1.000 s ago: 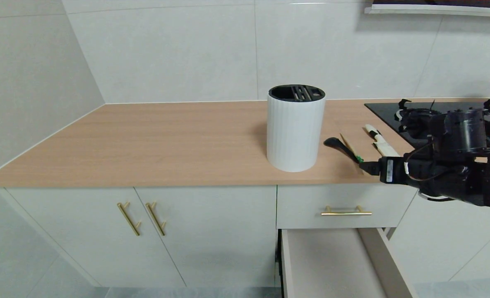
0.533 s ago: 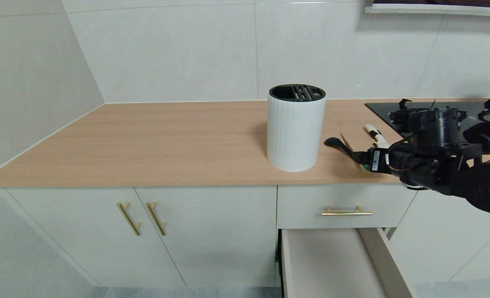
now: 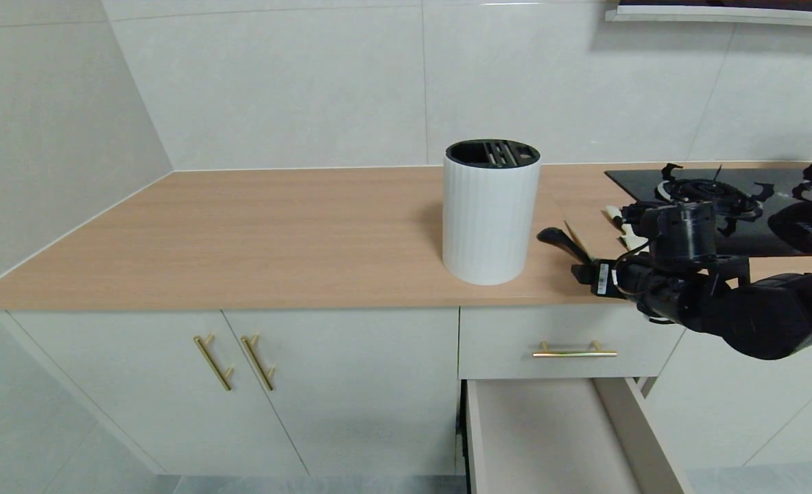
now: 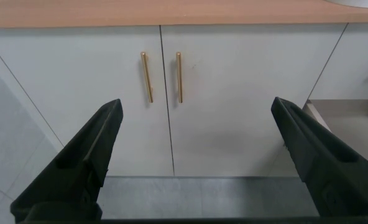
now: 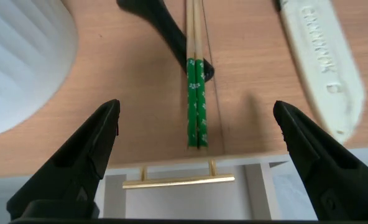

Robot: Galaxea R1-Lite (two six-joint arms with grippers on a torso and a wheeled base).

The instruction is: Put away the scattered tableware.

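1. The chopsticks (image 5: 195,74), a pair with green ends, lie side by side on the worktop (image 3: 276,233) near its front edge. They are to the right of the holder (image 3: 492,213) and lie across the handle of the black spoon (image 3: 555,237).
2. The right gripper (image 5: 195,112) sits low at the worktop's front edge. It is released, with its fingers spread wide and the green ends between them, touching neither. It looks lined up along the pair so that one closing would pinch both sticks together.
3. A white utensil (image 5: 324,68) lies apart, on the hob (image 3: 708,189) side and outside the fingers' span, so a closing should not catch it.
4. The holder stands upright with its slotted black top facing up, and a drawer (image 3: 543,439) stands open below the worktop. Either could take the tableware; I cannot tell which is meant.
5. The left gripper (image 4: 196,106), also released, hangs low facing the cupboard doors (image 4: 234,93), well away from the work.
6. The sticks are thin and rest on the spoon handle, so I judge that they may roll or split apart when pinched, and the spoon may be dragged along.
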